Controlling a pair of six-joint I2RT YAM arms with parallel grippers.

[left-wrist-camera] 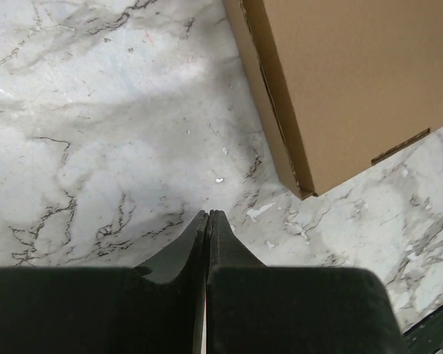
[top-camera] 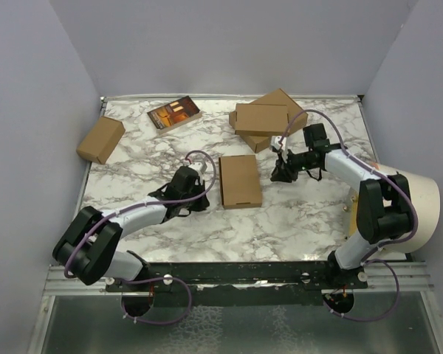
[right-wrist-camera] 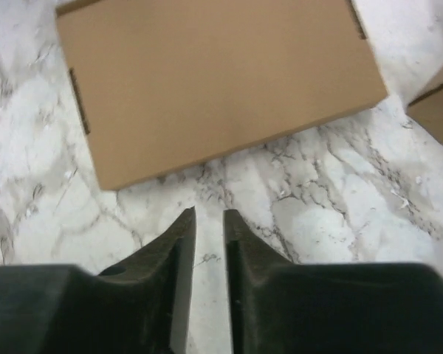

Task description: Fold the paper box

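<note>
The paper box lies closed and flat on the marble table, a thin brown cardboard rectangle. My left gripper sits low just left of it, apart from its near left corner. Its fingers are pressed together with nothing between them. The left wrist view has the box at the upper right. My right gripper hangs to the right of the box. Its jaws stand a narrow gap apart over bare marble, holding nothing. The box fills the top of the right wrist view.
A stacked pair of brown boxes lies at the back right, and its corner shows beside my right gripper. A small thicker carton sits at the back left, a dark book behind the middle. A white cylinder stands at the right edge.
</note>
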